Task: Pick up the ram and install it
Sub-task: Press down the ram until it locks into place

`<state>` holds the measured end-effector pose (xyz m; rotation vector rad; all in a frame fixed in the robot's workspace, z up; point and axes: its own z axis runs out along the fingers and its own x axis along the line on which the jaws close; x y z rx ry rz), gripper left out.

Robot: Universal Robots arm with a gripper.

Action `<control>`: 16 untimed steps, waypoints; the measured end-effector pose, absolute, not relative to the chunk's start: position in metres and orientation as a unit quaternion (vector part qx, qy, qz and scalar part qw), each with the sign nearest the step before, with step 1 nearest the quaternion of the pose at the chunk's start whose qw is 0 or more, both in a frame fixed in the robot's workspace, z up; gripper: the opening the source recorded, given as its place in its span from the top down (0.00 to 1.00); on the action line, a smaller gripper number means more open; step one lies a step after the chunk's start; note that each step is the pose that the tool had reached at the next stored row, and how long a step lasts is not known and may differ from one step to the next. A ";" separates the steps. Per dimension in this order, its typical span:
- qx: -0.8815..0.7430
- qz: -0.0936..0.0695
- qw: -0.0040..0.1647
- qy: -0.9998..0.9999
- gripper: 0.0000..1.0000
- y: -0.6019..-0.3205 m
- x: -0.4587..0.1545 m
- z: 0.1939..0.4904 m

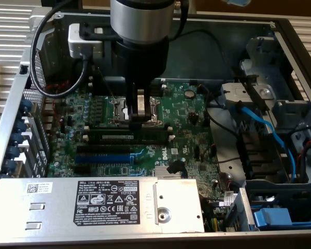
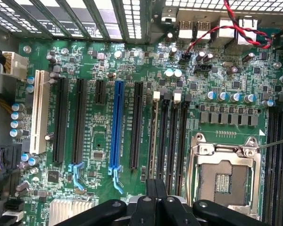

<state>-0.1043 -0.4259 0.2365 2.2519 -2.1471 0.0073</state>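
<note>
pincer (image 1: 138, 118) closed | above ram (image 1: 125, 138) | ram in slot

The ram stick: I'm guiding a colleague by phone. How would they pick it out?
In the open computer case, find the green motherboard. Near the end effector run long black slots; the ram is the thin green stick with a white label sitting in one, the others being bare.

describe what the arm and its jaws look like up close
The arm ends in a silver-grey cylindrical wrist ring above a black round body. A white box sits clamped beside it, with black cables looping off. The gripper is black, with slim dark jaws and rounded black linkage arms.
</note>
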 end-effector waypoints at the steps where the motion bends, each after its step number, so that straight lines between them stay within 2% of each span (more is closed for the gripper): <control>1: 0.724 0.002 0.015 -0.690 0.90 -0.426 -0.104 0.236; 16: 0.727 -0.002 0.019 -0.686 0.90 -0.425 -0.103 0.235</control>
